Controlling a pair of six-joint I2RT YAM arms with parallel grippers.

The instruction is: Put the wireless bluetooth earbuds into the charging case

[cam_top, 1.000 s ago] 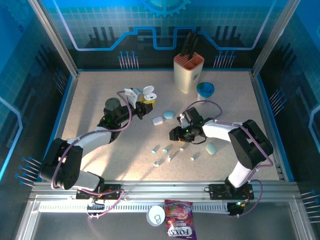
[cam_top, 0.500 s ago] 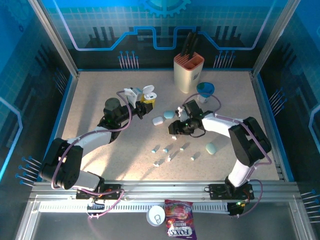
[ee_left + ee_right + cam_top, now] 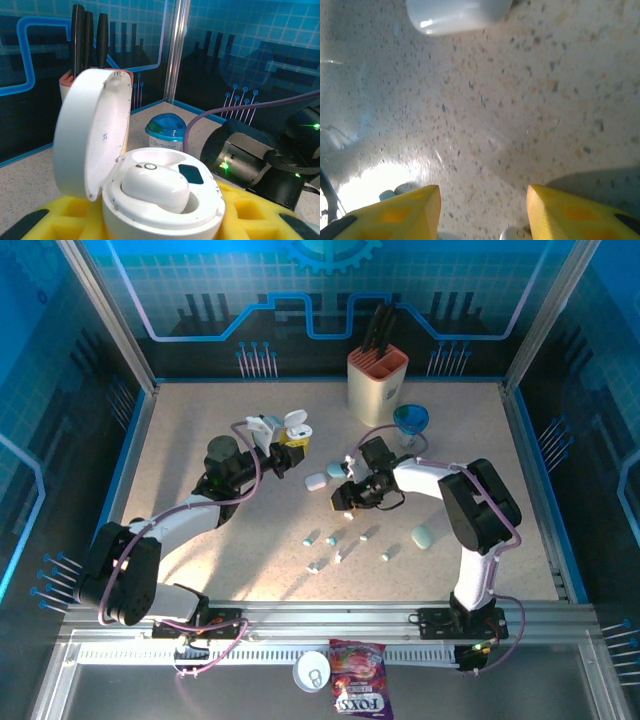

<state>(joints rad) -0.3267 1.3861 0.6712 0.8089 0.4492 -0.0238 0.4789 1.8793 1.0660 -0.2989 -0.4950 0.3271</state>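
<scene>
The left arm (image 3: pixel 170 525) is stretching forward and to the right, and the left claw (image 3: pixel 288 440) is clamping its 2 yellow fingers (image 3: pixel 70 220) on an open white case (image 3: pixel 150 185). The right arm (image 3: pixel 480 515) is bending sharply at the elbow, forearm pointing left; the right claw (image 3: pixel 482 210) is facing down, jaws standing apart.

Bench (image 3: pixel 175 455) left side bare: wide passage along left wall. Far right corner also bare. Far middle blocked by knife block (image 3: pixel 377 387), with blue cup (image 3: pixel 410 420) just beside. Centre crowded: left gripper (image 3: pixel 285 440) clamping open white case (image 3: pixel 297 424); closed white case (image 3: pixel 316 481) and pale blue case (image 3: pixel 338 469) near it; right gripper (image 3: pixel 345 500) low beside them, white earbud between its parted fingers (image 3: pixel 405 210). Earbuds (image 3: pixel 330 538) scattered across near middle, with narrow gaps between.
</scene>
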